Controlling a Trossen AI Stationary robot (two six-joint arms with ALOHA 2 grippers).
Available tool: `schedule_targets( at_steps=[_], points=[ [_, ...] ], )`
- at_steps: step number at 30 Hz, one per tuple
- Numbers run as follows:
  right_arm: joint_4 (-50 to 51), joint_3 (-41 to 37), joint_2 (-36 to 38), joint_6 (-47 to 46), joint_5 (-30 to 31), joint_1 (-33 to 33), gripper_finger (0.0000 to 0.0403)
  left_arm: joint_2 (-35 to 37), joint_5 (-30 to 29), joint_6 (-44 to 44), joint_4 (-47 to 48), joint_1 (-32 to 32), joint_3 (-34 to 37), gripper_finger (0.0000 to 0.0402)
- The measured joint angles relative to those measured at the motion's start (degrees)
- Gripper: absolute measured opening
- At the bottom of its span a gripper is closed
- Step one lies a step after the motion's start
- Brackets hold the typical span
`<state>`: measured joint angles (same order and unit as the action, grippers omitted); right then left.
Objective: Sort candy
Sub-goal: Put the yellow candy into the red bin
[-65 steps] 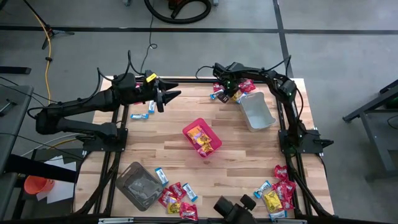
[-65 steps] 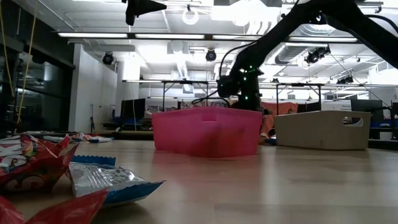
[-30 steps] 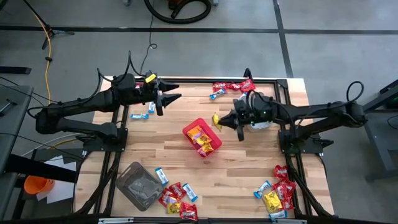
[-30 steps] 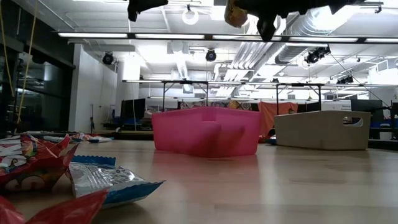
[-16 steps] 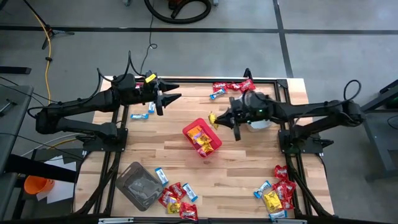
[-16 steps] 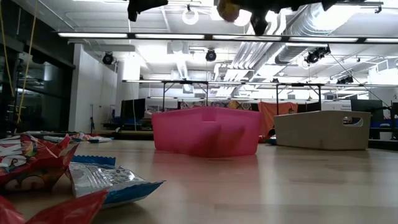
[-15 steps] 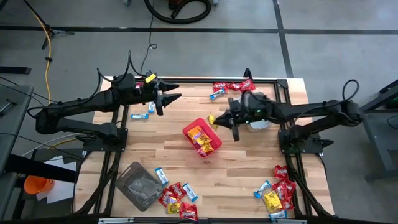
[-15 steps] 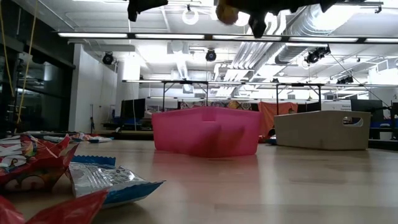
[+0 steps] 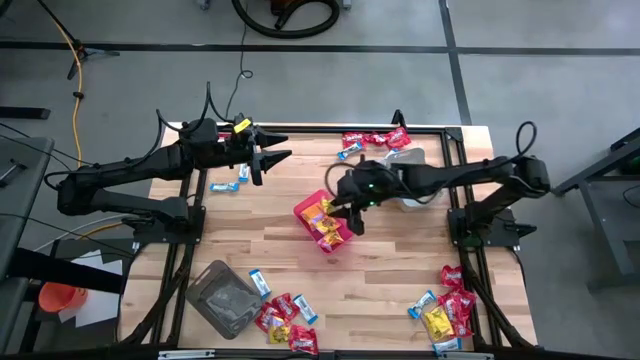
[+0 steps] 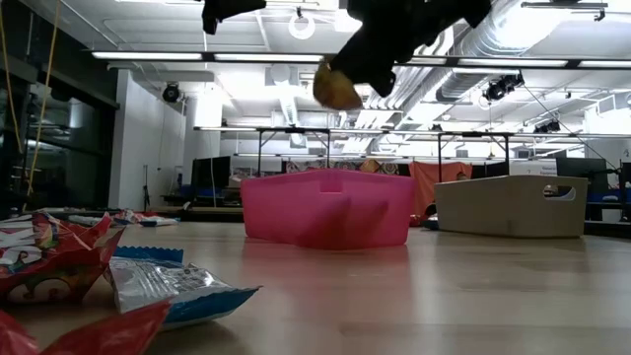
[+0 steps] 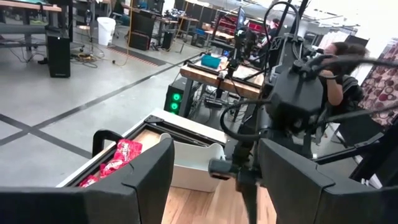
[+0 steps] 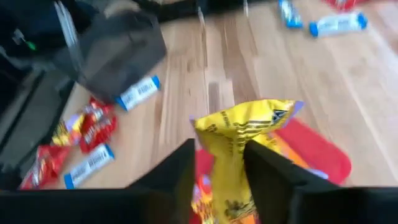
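place: robotics lab/workshop | cues: concrete floor [image 9: 560, 60]; exposed ceiling ducts [image 10: 493, 74]; workbenches [image 11: 230, 78]; floor cables [image 9: 75, 45]

You have the square bin [image 9: 325, 222] at the table's [image 9: 400, 280] middle, packets lying in it. The right gripper [image 9: 345, 207] hangs just above the bin's right rim, a packet [image 12: 239, 146] between its fingers. Behind and right of it sits a tub [image 9: 412, 180], with a heap of candy [image 9: 372, 141] at the far edge behind that. The left gripper [image 9: 262, 158] waits over the far left, two packets [image 9: 231, 181] below it. Near the front left lies another tub [image 9: 223, 296], candy [image 9: 285, 318] just right of it. More candy [image 9: 445, 308] lies at the front right corner.
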<state>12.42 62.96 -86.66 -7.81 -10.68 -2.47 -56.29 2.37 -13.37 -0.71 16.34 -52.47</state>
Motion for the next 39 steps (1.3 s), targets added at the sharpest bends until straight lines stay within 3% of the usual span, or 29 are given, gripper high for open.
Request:
schedule_targets(
  at_steps=[5, 9, 19, 24, 28, 33, 36, 39],
  points=[
    [6.74, 4.61, -1.55, 6.61, -0.53, 0.01, 0.0235, 0.00, -0.07, -0.02, 0.02, 0.00, 0.00, 0.0221],
    [8.78, 5.79, -1.13, 9.31, -3.69, -0.01, 0.0273, 0.00, -0.07, -0.02, 0.02, 0.00, 0.00, 0.0221],
    [22.81, 7.90, 2.70, 9.77, -4.33, -0.16, 0.0282, -0.50, -0.31, -0.05, 0.59, -0.28, 0.00, 0.0221],
    [24.79, 0.47, 12.08, 5.35, -2.81, -0.15, 0.0282, -1.62, -0.28, 3.22, 2.25, -1.52, -0.04, 0.0221],
    [22.25, -9.70, 23.43, -2.32, -0.36, 0.31, 0.0281, -2.92, 0.13, 4.93, 3.52, -3.96, -0.02, 0.0221],
    [11.31, -21.25, 36.46, -12.14, 0.94, 2.42, 0.0281, -5.18, 0.03, -0.96, 3.55, -8.24, -0.02, 0.0214],
    [2.08, -25.73, 40.44, -15.74, 2.14, 3.62, 0.0281, -6.36, -0.02, -5.40, 3.23, -12.01, -0.02, 0.0207],
    [-6.55, -27.43, 41.03, -13.13, 2.60, 4.78, 0.0281, -7.56, -0.04, -6.67, 1.85, -16.18, -0.02, 0.0200]
  ],
)
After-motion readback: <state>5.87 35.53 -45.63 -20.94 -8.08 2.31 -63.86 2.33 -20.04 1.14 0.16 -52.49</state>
